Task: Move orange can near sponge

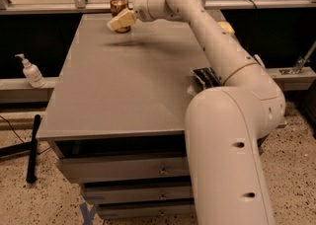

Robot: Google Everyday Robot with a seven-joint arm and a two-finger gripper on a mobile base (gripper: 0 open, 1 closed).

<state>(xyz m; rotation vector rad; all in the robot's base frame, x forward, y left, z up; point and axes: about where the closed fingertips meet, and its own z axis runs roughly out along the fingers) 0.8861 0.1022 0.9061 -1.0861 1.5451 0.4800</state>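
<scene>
My pale pincer [121, 20] hangs at the far left corner of the grey flat surface [123, 91], right in front of the small orange-copper metal can [118, 5], which stands upright there with its lower part covered; whether the pincer is spread or pressed together I cannot tell. The pale yellow soft sponge [226, 26] lies by the far right edge, well apart from the can and half hidden behind my arm. The crinkled blue chip bag [206, 76] peeks out at the right edge.
</scene>
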